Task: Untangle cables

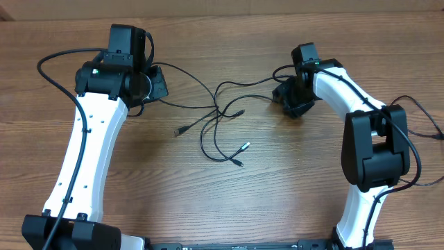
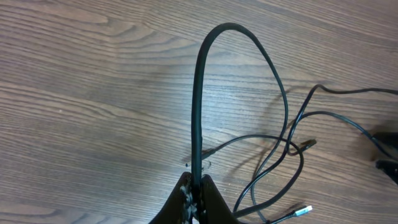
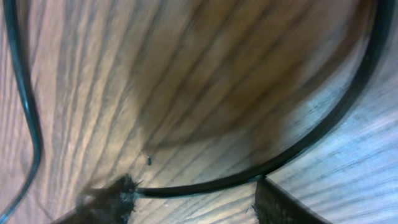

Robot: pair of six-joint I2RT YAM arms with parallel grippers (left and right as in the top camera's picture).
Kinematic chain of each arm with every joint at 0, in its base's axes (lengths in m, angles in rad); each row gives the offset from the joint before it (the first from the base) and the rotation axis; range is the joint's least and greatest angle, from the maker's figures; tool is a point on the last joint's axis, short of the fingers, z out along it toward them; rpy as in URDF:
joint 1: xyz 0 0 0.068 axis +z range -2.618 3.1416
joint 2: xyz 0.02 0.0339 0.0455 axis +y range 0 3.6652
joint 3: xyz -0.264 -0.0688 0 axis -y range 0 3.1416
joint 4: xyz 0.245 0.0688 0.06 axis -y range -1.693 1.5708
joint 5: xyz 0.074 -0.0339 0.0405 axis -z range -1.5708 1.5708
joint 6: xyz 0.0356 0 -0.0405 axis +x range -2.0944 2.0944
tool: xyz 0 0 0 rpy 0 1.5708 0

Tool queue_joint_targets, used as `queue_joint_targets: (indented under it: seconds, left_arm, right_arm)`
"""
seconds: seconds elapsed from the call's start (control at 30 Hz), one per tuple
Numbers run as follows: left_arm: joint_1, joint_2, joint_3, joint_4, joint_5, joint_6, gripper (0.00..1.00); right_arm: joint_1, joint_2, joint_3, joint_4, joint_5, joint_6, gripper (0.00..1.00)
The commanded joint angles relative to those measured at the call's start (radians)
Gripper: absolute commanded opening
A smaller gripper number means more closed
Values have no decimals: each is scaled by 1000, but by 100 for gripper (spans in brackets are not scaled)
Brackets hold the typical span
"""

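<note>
While thin black cables (image 1: 220, 121) lie looped and crossed on the brown wooden table (image 1: 229, 201) between the arms, the left gripper (image 2: 194, 198) pinches one of them, jaws pressed together; the right gripper (image 3: 193, 190), jaws spread, straddles another strand against the tabletop.

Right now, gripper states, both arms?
Left gripper: closed on a cable.
Right gripper: open, a cable strand lying across the gap between its fingers.
</note>
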Motion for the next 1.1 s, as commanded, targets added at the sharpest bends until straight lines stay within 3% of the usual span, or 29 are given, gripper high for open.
queue_joint_targets:
  seconds: [0.0,0.1,0.3,0.47,0.63,0.77,0.83,0.9,1.07]
  left_arm:
    - [5,-6,3,-13,-54,32,4]
    - [6,-6,3,-18,-122,32,4]
    - [20,-6,7,-1,-251,32,4]
    - [58,-6,25,12,-209,29,4]
    - [56,-6,25,35,-104,30,4]
    - [56,-6,26,65,-66,41,4]
    - [56,-8,27,81,-62,40,4]
    - [56,-10,32,87,-45,40,4]
    - [56,-10,39,92,-11,40,4]
  right_arm:
    - [-4,-9,-2,9,85,0,34]
    - [-24,-9,-1,8,110,-57,4]
    - [-107,-22,37,-50,129,-237,4]
    - [-178,-71,75,-103,89,-311,4]
    - [-181,-89,75,-113,-89,-309,46]
    - [-148,-89,74,-109,-130,-248,61]
    - [-125,-89,71,-103,-124,-225,64]
    - [-96,-88,66,-102,-92,-190,76]
    - [-25,-83,30,-89,16,-8,82]
